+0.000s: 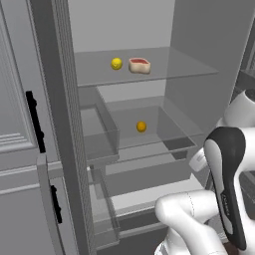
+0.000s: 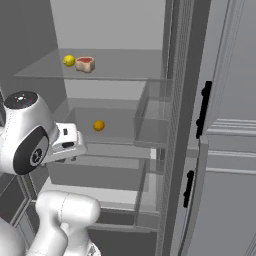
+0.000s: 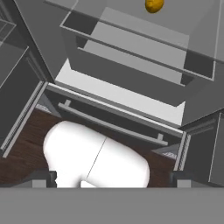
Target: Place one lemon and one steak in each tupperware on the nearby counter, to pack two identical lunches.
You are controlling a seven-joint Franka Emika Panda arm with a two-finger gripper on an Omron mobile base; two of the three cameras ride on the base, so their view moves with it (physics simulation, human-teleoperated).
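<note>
A yellow lemon [image 1: 116,63] [image 2: 69,60] lies on the upper glass shelf of an open fridge, with a red-and-cream steak [image 1: 139,65] [image 2: 85,64] right beside it. One shelf lower sits a darker orange-yellow round fruit [image 1: 141,126] [image 2: 99,125] [image 3: 154,4]. My gripper [image 2: 70,158] [image 3: 111,178] hangs in front of the fridge, above the level of that lower shelf, and points down towards the bottom drawer. Its fingers [image 3: 43,177] stand wide open with nothing between them. The tupperware and the counter are out of view.
Grey door panels with black handles [image 1: 35,122] [image 2: 205,107] flank the fridge opening. Clear door bins [image 1: 102,132] [image 2: 152,112] jut out beside the shelves. A bottom drawer with a bar handle [image 3: 113,124] sits above the dark wood floor [image 3: 22,148].
</note>
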